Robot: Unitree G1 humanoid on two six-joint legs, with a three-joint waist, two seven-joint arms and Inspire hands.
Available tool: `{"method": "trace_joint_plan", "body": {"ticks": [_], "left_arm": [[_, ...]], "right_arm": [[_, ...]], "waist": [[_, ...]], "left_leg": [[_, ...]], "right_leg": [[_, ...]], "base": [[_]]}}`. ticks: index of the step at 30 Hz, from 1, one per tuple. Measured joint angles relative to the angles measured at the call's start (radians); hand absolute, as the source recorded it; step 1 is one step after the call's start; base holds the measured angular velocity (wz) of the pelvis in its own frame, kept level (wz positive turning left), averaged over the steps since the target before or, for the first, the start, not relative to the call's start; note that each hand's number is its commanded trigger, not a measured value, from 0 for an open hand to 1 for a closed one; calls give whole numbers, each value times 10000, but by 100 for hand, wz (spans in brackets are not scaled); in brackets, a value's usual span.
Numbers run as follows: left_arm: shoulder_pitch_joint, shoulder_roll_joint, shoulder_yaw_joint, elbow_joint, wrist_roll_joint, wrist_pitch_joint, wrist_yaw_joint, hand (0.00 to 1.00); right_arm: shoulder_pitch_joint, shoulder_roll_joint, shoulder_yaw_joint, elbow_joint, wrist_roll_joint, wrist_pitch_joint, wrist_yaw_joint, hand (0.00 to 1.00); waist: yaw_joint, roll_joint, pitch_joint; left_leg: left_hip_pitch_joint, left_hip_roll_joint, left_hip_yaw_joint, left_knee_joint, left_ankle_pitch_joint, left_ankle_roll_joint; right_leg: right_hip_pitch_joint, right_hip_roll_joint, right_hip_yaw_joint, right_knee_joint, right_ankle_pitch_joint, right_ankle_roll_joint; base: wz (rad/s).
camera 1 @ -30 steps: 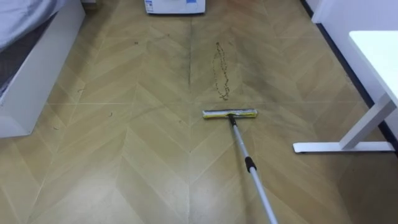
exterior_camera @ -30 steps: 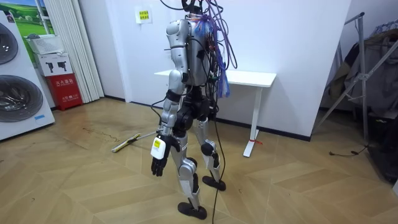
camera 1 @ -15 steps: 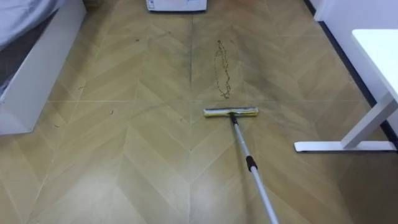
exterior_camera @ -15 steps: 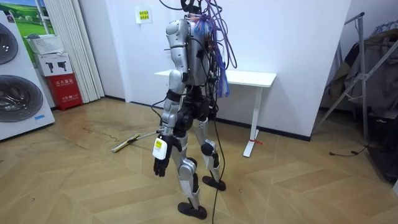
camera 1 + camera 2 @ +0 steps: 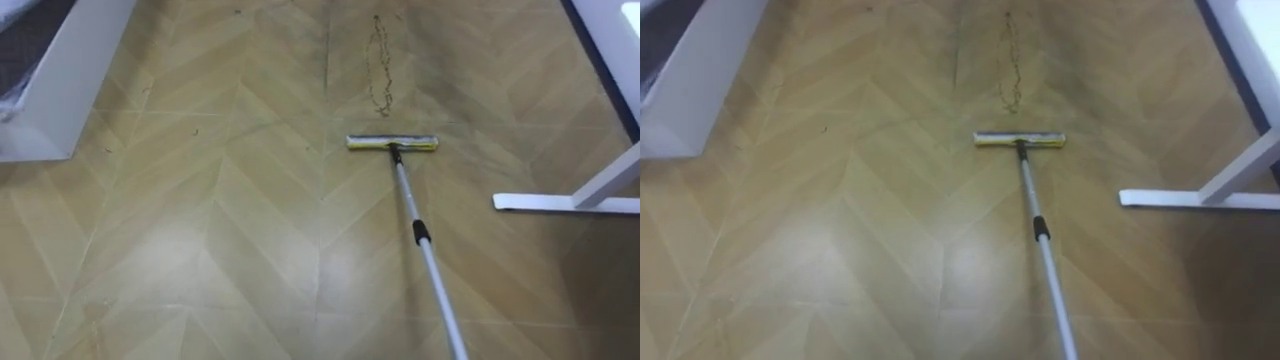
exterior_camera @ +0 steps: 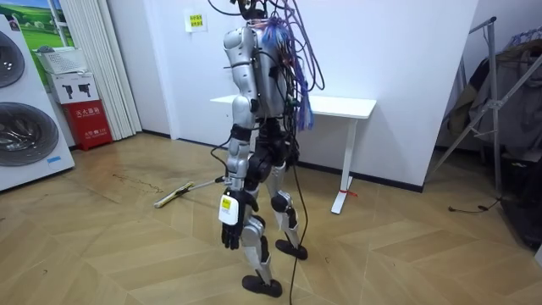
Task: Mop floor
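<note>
A mop lies on the wooden floor ahead of me, its flat yellow-grey head [image 5: 392,143] just short of a dark wavy dirt trail [image 5: 380,65]. Its metal handle [image 5: 425,250] runs back toward my lower right and out of the eye views' bottom edge. From the room view, the mop head [image 6: 169,199] rests on the floor to the room view's left of my legs. I stand upright there, and my left hand [image 6: 229,234] hangs by my thigh with relaxed fingers, holding nothing.
A white table's foot bar [image 5: 565,203] lies on the floor to the right of the mop. A low white bed frame [image 5: 50,90] stands at the far left. Washing machines [image 6: 25,127] and a red box [image 6: 89,123] are at the room view's left.
My head camera has tipped down, so the whole floor picture shifted. My left arm has swung back toward my leg. The mop head stays about where it was.
</note>
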Motion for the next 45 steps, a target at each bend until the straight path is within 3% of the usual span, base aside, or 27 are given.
{"method": "trace_joint_plan", "body": {"ticks": [3, 9, 14, 17, 18, 19, 20, 21, 22, 23, 24, 25, 26, 27, 28, 29, 30, 31, 32, 34, 35, 36, 37, 39, 42, 44, 45], "left_arm": [[-187, -15, -225, 142, 1, -16, 25, 0], [-236, 40, -199, 324, -776, -6, 74, 0], [-436, 60, -274, 669, -1050, 20, -19, 0], [-545, 172, -823, 685, -1544, 11, -39, 0], [-527, 353, -1117, 701, -1992, 8, -30, 0], [-499, 517, -1319, 700, -2399, 10, -29, 0], [-463, 578, -1363, 699, -2514, 9, -24, 0], [-373, 658, -1506, 681, -2723, 8, -37, 0], [-271, 681, -1624, 674, -2731, -2, -96, 0], [-201, 686, -1640, 680, -2710, -14, -157, 0], [-116, 705, -1631, 689, -2683, -27, -322, 0], [46, 735, -1629, 691, -2657, -64, -504, 0], [66, 738, -1632, 679, -2627, -88, -580, 0], [122, 737, -1622, 697, -2457, -88, -748, 0], [-13, 735, -1571, 824, -2277, -59, -921, 0], [-158, 723, -1517, 937, -2262, -58, -986, 0], [-326, 751, -1511, 1166, -2272, -37, -1112, 0], [-470, 702, -1486, 1224, -2264, -27, -1107, 0], [-553, 664, -1438, 1230, -2261, -23, -1089, 0], [-784, 568, -1312, 1219, -2264, -91, -884, 0], [-844, 553, -1307, 1217, -2267, -111, -811, 0], [-896, 527, -1325, 1177, -2275, -208, -677, 0], [-901, 451, -1396, 1025, -2273, -319, -567, 0], [-905, 356, -1562, 947, -2272, -493, -434, 0], [-742, 174, -1547, 953, -2263, -510, -179, 0], [-590, 107, -1549, 954, -2271, -505, -71, 0], [-578, 94, -1548, 959, -2270, -488, 17, 0]], "right_arm": [[-169, -8, -8, 448, 323, -36, -50, 100], [-249, -35, -1, 771, 943, 76, -82, 100], [-1259, -114, -5, 1279, 924, 477, -66, 100], [-2327, -570, -108, 1517, 891, 525, 77, 100], [-2898, -830, -90, 1520, 950, 483, 157, 100], [-3511, -1112, -91, 1524, 974, 391, 240, 100], [-3806, -1246, -86, 1521, 989, 330, 278, 100], [-4239, -1533, 11, 1478, 1013, 174, 417, 100], [-4453, -1769, 216, 1499, 1127, 46, 602, 100], [-4541, -1840, 312, 1491, 1221, -24, 694, 100], [-4623, -1885, 315, 1481, 1444, -133, 889, 100], [-4521, -1865, 426, 1481, 1854, -135, 1011, 100], [-4389, -1862, 560, 1478, 2068, -139, 1041, 100], [-4017, -1863, 714, 1477, 2402, -141, 1086, 100], [-3501, -1878, 692, 1475, 2626, -189, 1175, 100], [-3201, -1904, 671, 1513, 2704, -221, 1222, 100], [-2649, -1910, 662, 1745, 2720, -220, 1273, 100], [-2147, -1931, 646, 2086, 2689, -197, 1259, 100], [-1888, -1930, 644, 2239, 2688, -197, 1204, 100], [-876, -1706, 668, 2403, 2684, 73, 1073, 100], [-694, -1600, 661, 2431, 2689, 125, 1031, 100], [-474, -1408, 664, 2443, 2684, 199, 936, 100], [-407, -1291, 688, 2424, 2682, 198, 808, 100], [-419, -1146, 689, 2265, 2656, 180, 596, 100], [-542, -873, 717, 2228, 2382, 200, 252, 100], [-848, -835, 714, 2245, 2078, 323, 118, 100], [-1199, -845, 716, 2214, 1960, 405, 12, 100]], "waist": [[33, 145, 70], [324, 227, 76], [553, 269, 81], [900, 227, 79], [1148, 64, 113], [1408, -132, 164], [1483, -254, 193], [1681, -438, 284], [1843, -445, 273], [1886, -430, 255], [1924, -488, 290], [1930, -483, 291], [1926, -448, 284], [1930, -336, 266], [1862, -106, 201], [1793, -34, 184], [1553, 27, 138], [1243, 143, 32], [1073, 210, 34], [764, 504, -109], [682, 567, -106], [515, 661, -76], [431, 833, 13], [283, 1028, 41], [339, 970, 91], [336, 994, 81], [309, 1010, 141]], "left_leg": [[-857, -100, -134, 575, -128, 125], [-2096, -166, -30, 1456, -378, 196], [-2875, -138, -660, 2496, -497, -107], [-4223, 104, -757, 4343, -178, -413], [-5066, 311, -625, 5598, 516, -441], [-6001, 454, -596, 6892, 1813, -428], [-6484, 462, -622, 7464, 2623, -471], [-7305, 464, -625, 8759, 3689, -494], [-7923, 443, -538, 9966, 3196, -362], [-8029, 425, -422, 10119, 2799, -298], [-7898, 366, -105, 9512, 2143, -188], [-7348, 345, 157, 8009, 1737, -207], [-6936, 354, 218, 7098, 1627, -228], [-6151, 345, 277, 5322, 1456, -148], [-5687, 208, 280, 4549, 423, 92], [-5585, 121, 322, 4334, 47, 275], [-5468, -118, 548, 4115, -180, 712], [-5415, -300, 791, 4107, -415, 1080], [-5357, -477, 835, 4135, -549, 1236], [-5031, -820, 867, 4189, -1038, 1542], [-4897, -880, 831, 4165, -1141, 1586], [-4686, -1105, 572, 4083, -1306, 1642], [-4587, -1340, 77, 4038, -1358, 1615], [-4368, -1582, -481, 3685, -1363, 1604], [-3604, -1843, -1124, 2961, -1356, 1599], [-3365, -1950, -1655, 2809, -1374, 1538], [-3267, -2106, -2107, 2900, -1408, 1472]], "right_leg": [[-815, -133, -22, 624, -130, 101], [-2404, -388, 101, 2100, -550, 142], [-3004, -329, -293, 3192, -1036, -277], [-3738, -411, -551, 4297, -1582, -700], [-4113, -401, -492, 4857, -1776, -887], [-4384, -372, -402, 5315, -1936, -1033], [-4489, -378, -335, 5524, -2020, -1111], [-4519, -380, -253, 5891, -2211, -1253], [-4460, -387, -225, 6119, -2384, -1260], [-4422, -389, -220, 6145, -2437, -1199], [-4305, -401, -161, 6124, -2506, -1090], [-4163, -349, -117, 6037, -2575, -958], [-4066, -276, -121, 5964, -2599, -912], [-3911, -205, -163, 5836, -2699, -829], [-3800, -232, -179, 5669, -2804, -664], [-3722, -253, -183, 5541, -2833, -595], [-3593, -502, -126, 5377, -2807, -377], [-3664, -672, 184, 5709, -2769, -234], [-3810, -774, 400, 6083, -2596, -176], [-4538, -732, 1218, 7595, -1096, -23], [-4641, -695, 1332, 7839, -736, -3], [-4848, -646, 1504, 8115, -484, 13], [-5210, -452, 1670, 8085, -597, 12], [-5792, -193, 1621, 7509, -876, 87], [-5879, 318, 1547, 4910, -969, 39], [-5797, 538, 1043, 3537, -673, -166], [-5639, 627, 822, 3174, -278, -434]], "base": [[10], [-9], [4], [25], [-9], [-15], [-12], [-7], [-4], [0], [8], [10], [6], [9], [16], [42], [61], [65], [53], [19], [-13], [-38], [-49], [-66], [-70], [-52], [-10]]}}
